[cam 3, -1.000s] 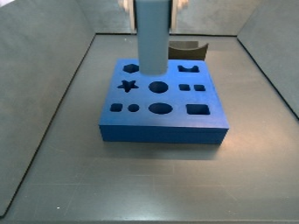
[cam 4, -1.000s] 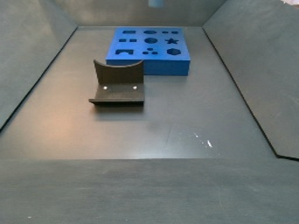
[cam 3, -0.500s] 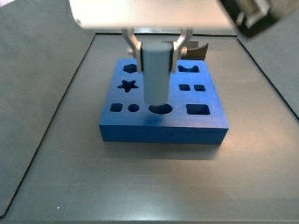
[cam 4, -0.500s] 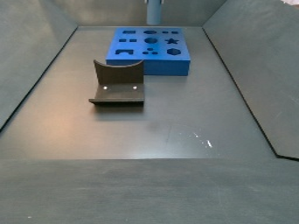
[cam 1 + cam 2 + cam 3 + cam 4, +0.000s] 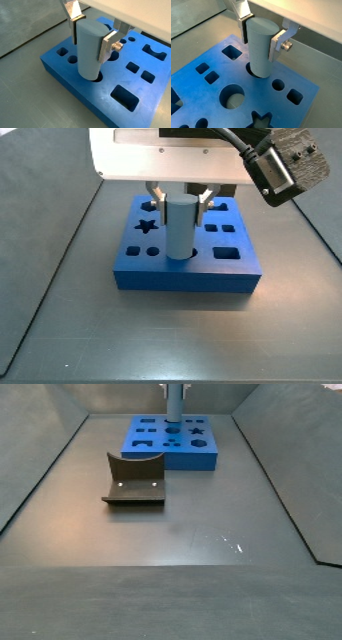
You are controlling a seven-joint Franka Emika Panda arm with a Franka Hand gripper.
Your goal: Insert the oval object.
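Observation:
The oval object [image 5: 89, 52] is a tall pale grey-blue peg, upright, held between the silver fingers [image 5: 109, 44] of my gripper [image 5: 91, 35]. Its lower end is just over the oval hole of the blue block [image 5: 80, 90]. Both wrist views show this; the peg [image 5: 260, 47] is not yet in the dark hole of the block [image 5: 211, 95]. In a side view the gripper [image 5: 179, 204] holds the peg [image 5: 179, 231] over the front middle of the block [image 5: 187, 278]. In a side view the peg [image 5: 174, 404] is over the block [image 5: 174, 439] at the far end.
The blue block has several other shaped holes, among them a star [image 5: 146, 226] and a square [image 5: 229, 254]. The dark fixture [image 5: 134, 481] stands on the grey floor in front of the block. Grey walls enclose the floor.
The gripper has come down with the peg. The peg's lower end has gone from above the block to just over the oval hole.

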